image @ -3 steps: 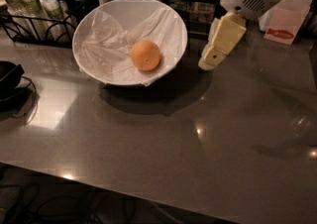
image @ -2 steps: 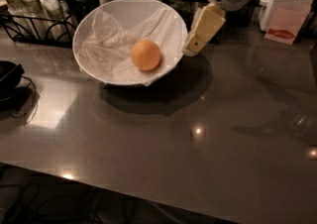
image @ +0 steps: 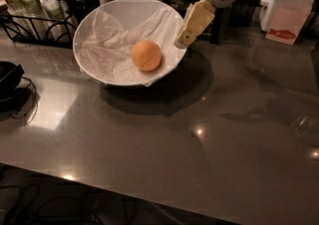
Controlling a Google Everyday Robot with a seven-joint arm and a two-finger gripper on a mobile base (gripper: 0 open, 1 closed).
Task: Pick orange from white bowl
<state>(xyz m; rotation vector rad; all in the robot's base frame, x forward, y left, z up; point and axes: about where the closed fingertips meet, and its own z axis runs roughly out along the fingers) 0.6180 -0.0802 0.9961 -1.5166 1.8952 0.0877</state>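
Note:
The orange (image: 146, 55) lies in the lower right part of the white bowl (image: 99, 15), on its crinkled white paper lining. The bowl is tilted toward me on the grey counter. My gripper (image: 182, 42) hangs from the white arm at the upper right, its cream-coloured tip just over the bowl's right rim, to the right of the orange and a little above it, apart from it. It holds nothing that I can see.
A black wire rack with cups (image: 30, 15) stands behind the bowl at the left. A dark object with a cable (image: 10, 82) lies at the left edge. A white container with a red label (image: 286, 12) stands at the back right.
The arm has moved left, carrying the gripper from right of the bowl to over the bowl's right rim. The orange and bowl have not moved.

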